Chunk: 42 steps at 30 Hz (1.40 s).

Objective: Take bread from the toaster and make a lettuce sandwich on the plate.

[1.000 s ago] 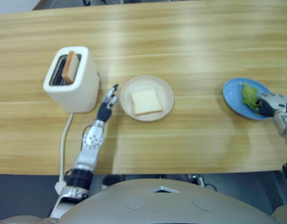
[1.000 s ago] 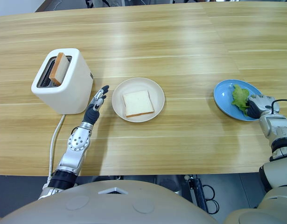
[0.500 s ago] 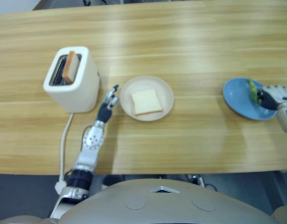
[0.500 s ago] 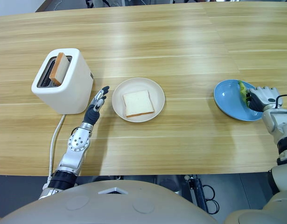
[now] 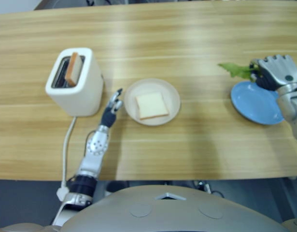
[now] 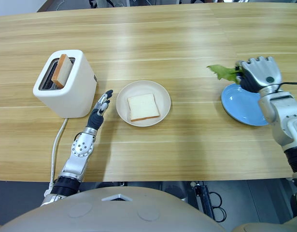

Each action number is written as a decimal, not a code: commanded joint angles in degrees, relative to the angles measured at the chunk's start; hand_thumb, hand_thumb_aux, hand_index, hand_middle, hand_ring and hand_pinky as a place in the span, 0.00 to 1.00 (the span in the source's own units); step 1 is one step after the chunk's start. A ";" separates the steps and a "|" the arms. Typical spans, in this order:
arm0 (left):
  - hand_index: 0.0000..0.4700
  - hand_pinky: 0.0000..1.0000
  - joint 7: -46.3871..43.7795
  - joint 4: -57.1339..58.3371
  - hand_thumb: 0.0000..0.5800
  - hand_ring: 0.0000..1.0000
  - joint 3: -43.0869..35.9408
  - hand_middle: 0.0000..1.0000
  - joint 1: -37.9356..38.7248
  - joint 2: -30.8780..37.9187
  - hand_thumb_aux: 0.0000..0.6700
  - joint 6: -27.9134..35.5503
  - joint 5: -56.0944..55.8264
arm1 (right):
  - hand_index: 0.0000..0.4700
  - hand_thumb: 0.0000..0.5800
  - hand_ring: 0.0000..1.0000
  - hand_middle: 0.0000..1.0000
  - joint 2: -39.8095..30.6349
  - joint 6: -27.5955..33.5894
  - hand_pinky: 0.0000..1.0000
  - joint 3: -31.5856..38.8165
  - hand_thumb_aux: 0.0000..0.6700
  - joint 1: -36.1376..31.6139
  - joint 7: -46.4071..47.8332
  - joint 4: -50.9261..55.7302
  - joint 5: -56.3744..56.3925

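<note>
Lower part of the toasted slice (image 6: 61, 70) is hidden inside the boxy white toaster (image 6: 71, 94). Ruffled green lettuce (image 6: 224, 72) is gripped in the curled right hand (image 6: 257, 72), above the far rim of the round blue plate (image 6: 242, 111). The left hand (image 6: 101, 107) is stretched out with straight fingers, nothing held, between the toaster and the cream plate (image 6: 123, 94), on which a square white slice (image 6: 143, 107) is laid. Table (image 6: 187, 38): pale wood grain.

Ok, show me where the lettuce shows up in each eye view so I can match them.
Left eye view: lettuce upper right, held by the right hand.
Right eye view: lettuce right of centre, upper half, same hand.
Shared landmark: the blue plate just below it.
</note>
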 commanded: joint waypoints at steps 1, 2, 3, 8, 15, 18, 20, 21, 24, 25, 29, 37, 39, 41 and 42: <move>0.00 0.00 0.33 1.70 0.00 0.00 -0.20 0.00 -0.64 -0.29 0.00 -0.37 0.29 | 0.98 1.00 1.00 1.00 5.65 -0.19 1.00 3.90 1.00 -3.90 3.66 -3.75 -2.74; 0.00 0.00 0.36 1.92 0.00 0.00 -0.23 0.00 -0.79 -0.34 0.00 -0.47 0.30 | 0.98 1.00 1.00 1.00 7.61 -0.60 1.00 5.08 1.00 -5.16 4.14 -3.72 -3.35; 0.00 0.00 0.41 2.23 0.00 0.00 -0.26 0.00 -1.01 -0.41 0.00 -0.59 0.32 | 0.98 1.00 1.00 1.00 9.94 -1.15 1.00 6.60 1.00 -6.62 4.54 -3.24 -4.01; 0.00 0.00 0.64 3.77 0.00 0.00 -0.38 0.00 -2.31 -0.95 0.00 -1.09 0.28 | 0.98 1.00 1.00 1.00 20.14 -3.41 1.00 13.42 1.00 -12.00 5.13 1.21 -6.88; 0.00 0.00 0.55 3.86 0.00 0.00 -0.45 0.00 -2.85 -1.01 0.00 -1.27 0.45 | 0.98 1.00 1.00 1.00 28.62 -5.60 1.00 20.10 1.00 -14.69 5.51 8.66 -9.25; 0.00 0.00 0.53 3.68 0.00 0.00 -0.67 0.00 -2.78 -1.09 0.00 -1.23 0.57 | 0.98 1.00 1.00 1.00 29.93 -6.39 1.00 21.58 1.00 -13.29 5.34 10.46 -9.47; 0.00 0.00 0.55 3.75 0.00 0.00 -0.72 0.00 -2.78 -1.07 0.00 -1.25 0.59 | 0.98 1.00 1.00 1.00 30.27 -6.66 1.00 22.27 1.00 -12.00 5.30 11.14 -9.66; 0.00 0.00 0.57 3.78 0.00 0.00 -0.76 0.00 -2.79 -1.05 0.00 -1.23 0.59 | 0.98 1.00 1.00 1.00 30.32 -6.76 1.00 22.62 1.00 -11.37 5.34 11.44 -9.78; 0.00 0.00 0.66 3.89 0.00 0.00 -0.94 0.00 -2.87 -1.03 0.00 -1.18 0.66 | 0.98 1.00 1.00 1.00 30.30 -7.15 1.00 23.55 1.00 -9.72 5.34 12.44 -9.80; 0.00 0.00 0.69 3.84 0.00 0.00 -0.95 0.00 -2.85 -1.01 0.00 -1.14 0.69 | 0.98 1.00 1.00 1.00 30.31 -7.41 1.00 23.80 1.00 -9.44 5.55 12.95 -9.66; 0.00 0.00 0.76 3.83 0.00 0.00 -0.98 0.00 -2.94 -0.90 0.00 -1.10 0.72 | 0.98 1.00 1.00 1.00 30.25 -8.43 1.00 24.61 1.00 -8.32 6.16 14.15 -9.24; 0.00 0.00 0.86 3.92 0.00 0.00 -1.14 0.00 -2.88 -0.76 0.00 -1.07 0.94 | 0.98 1.00 1.00 1.00 30.27 -9.26 1.00 24.52 1.00 -7.30 7.28 12.80 -8.55; 0.00 0.00 0.88 3.92 0.00 0.00 -1.16 0.00 -2.77 -0.74 0.00 -1.08 0.97 | 0.98 1.00 1.00 1.00 30.56 -9.67 1.00 24.43 1.00 -7.11 7.51 12.51 -7.96; 0.00 0.00 0.91 3.92 0.00 0.00 -1.19 0.00 -2.72 -0.73 0.00 -1.05 1.01 | 0.98 1.00 1.00 1.00 30.93 -9.76 1.00 24.50 1.00 -7.13 7.54 12.50 -7.88; 0.00 0.00 0.94 3.92 0.00 0.00 -1.20 0.00 -2.71 -0.71 0.00 -1.04 1.06 | 0.98 1.00 1.00 1.00 31.13 -9.70 1.00 24.61 1.00 -7.26 7.50 12.66 -7.99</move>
